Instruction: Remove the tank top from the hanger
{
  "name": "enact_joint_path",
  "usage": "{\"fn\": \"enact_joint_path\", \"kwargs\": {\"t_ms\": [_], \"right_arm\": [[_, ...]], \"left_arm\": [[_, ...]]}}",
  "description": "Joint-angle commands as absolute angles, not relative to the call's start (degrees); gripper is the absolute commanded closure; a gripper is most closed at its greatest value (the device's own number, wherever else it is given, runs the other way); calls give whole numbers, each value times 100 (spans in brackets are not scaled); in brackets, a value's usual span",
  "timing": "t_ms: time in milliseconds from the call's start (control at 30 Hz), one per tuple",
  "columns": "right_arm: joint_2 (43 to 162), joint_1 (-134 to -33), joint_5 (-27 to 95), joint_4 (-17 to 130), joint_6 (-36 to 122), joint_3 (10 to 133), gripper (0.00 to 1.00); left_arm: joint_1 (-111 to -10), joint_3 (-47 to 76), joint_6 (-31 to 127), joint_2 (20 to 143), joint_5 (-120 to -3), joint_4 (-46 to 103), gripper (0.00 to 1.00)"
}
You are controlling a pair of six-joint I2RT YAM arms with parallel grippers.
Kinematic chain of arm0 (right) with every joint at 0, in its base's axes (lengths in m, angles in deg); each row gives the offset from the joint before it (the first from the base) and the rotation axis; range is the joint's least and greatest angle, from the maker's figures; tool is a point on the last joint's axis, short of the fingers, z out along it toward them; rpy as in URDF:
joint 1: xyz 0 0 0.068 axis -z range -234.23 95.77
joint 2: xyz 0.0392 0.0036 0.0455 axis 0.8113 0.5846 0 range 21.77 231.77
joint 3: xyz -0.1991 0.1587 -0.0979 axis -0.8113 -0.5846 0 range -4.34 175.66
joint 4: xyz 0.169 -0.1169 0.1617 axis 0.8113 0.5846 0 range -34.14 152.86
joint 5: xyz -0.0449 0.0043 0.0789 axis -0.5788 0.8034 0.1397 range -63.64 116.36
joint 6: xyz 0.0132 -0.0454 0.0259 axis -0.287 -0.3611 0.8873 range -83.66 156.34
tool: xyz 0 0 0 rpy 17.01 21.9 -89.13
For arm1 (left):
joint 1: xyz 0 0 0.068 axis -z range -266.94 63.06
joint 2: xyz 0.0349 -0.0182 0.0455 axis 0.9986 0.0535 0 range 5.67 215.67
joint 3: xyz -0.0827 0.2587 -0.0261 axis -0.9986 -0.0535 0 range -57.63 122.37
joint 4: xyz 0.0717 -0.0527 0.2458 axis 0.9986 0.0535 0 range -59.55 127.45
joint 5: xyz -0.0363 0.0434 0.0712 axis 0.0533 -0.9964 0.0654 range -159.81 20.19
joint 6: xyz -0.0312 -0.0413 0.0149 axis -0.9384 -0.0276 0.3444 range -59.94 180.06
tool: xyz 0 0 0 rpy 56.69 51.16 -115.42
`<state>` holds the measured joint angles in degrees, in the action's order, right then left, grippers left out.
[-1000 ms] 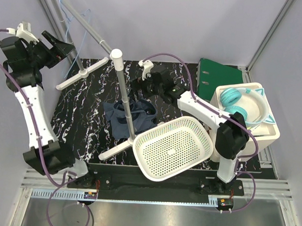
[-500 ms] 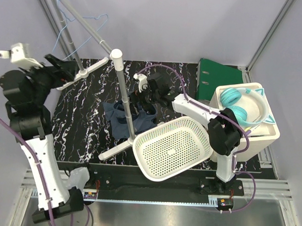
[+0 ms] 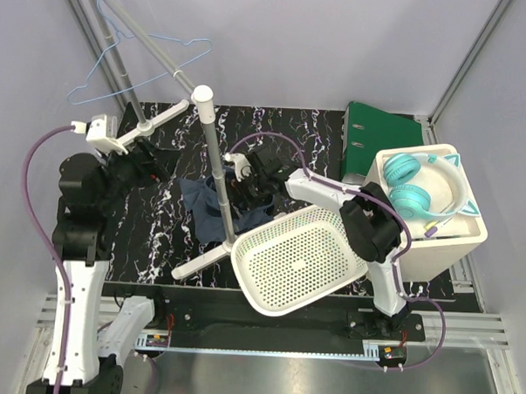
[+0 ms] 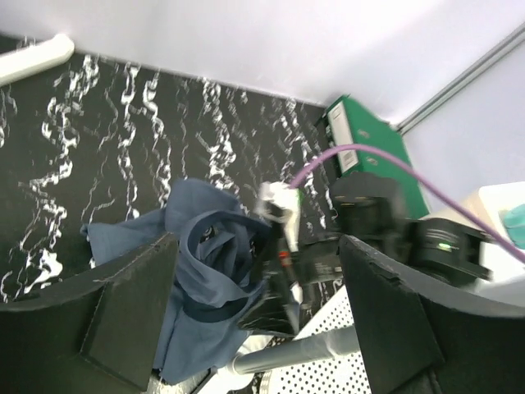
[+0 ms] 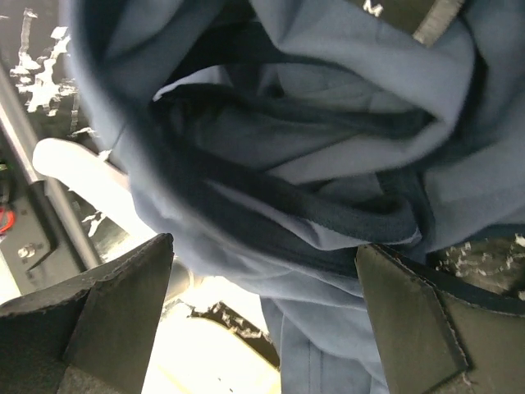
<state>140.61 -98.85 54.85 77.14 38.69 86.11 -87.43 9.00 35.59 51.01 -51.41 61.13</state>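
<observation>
Right claw [image 3: 237, 187] lowered | tank top [image 3: 205, 214] bunched directly beneath | fingers spread

The stand pole [image 3: 214, 160] and basket [image 3: 300, 255] (tilted) crowd the tank top [image 3: 205, 216].

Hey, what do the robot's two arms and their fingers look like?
The left arm and right arm look alike: white links, bulky black joints, and a purple cable looping alongside each. The fingers are matte black, broad wedges with slightly rough edges.
</observation>
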Motion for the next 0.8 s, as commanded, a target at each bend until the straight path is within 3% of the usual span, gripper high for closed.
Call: {"fn": "enact_joint_path", "kwargs": {"t_ms": [0,400,500,633,733,767], "right_arm": [[14357,-10168,4940,7845,3792,9110,0],[14745,-10468,1891,7722,4688,9410,3],[14675,-10468,1775,7608,4811,9348,21],[14578,-10468,1660,7493,4917,9304,55],[14394,-10459,1827,7213,4917,9163,69],[14341,-10459,1853,7203,4917,9146,79]], "left_arm": [[-8720,435,3449,4681,-4925,5551,16],[-8720,-1121,3220,3583,-5293,5585,16],[-8729,-1324,3115,3424,-5285,5594,16],[-8720,-1597,3009,3257,-5223,5603,16],[-8720,-1694,3044,3283,-5135,5638,16],[-8720,-1694,3061,3283,-5074,5646,16]]}}
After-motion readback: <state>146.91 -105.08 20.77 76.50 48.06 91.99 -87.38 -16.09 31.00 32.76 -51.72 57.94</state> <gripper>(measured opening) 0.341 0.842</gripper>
